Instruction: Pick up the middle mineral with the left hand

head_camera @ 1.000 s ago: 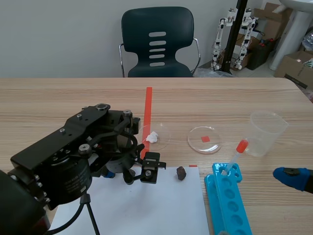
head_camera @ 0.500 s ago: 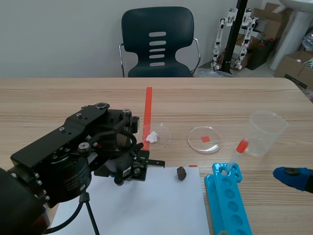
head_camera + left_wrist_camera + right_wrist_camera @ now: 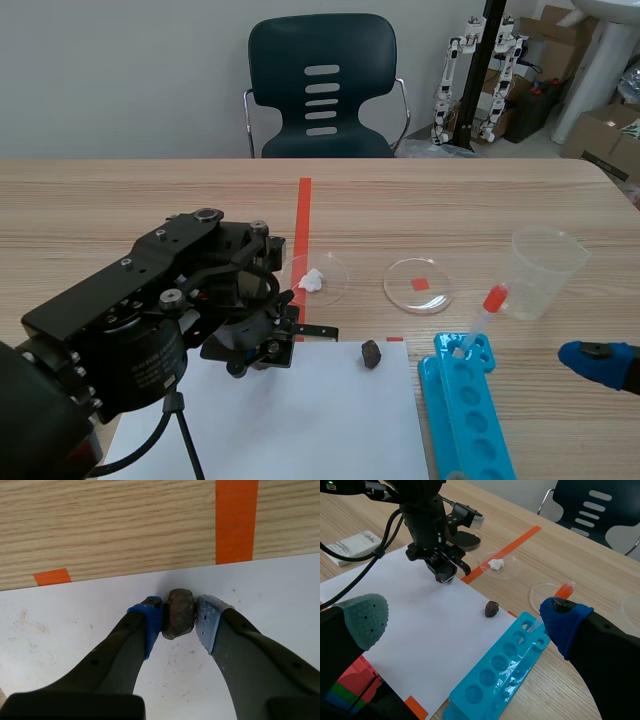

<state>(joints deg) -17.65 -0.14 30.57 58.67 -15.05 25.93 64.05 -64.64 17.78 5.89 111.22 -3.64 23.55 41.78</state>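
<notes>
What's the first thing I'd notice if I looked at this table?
Probably the big black left gripper, shut on a small brown mineral over the white paper sheet. Next, the bright blue test tube rack beside the sheet on the robot's right, with another dark mineral lying near the paper's far corner.

You see the left claw [image 3: 178, 622] closed on a dark brown mineral [image 3: 179, 611], which is pressed between its two blue pads [image 3: 151, 622]. Under them lies a white sheet of paper [image 3: 65, 620] with small dark specks. Ahead of the claw, the wooden desk [image 3: 100, 525] carries an orange tape line [image 3: 236, 520] and a small orange mark [image 3: 52, 576].
</notes>
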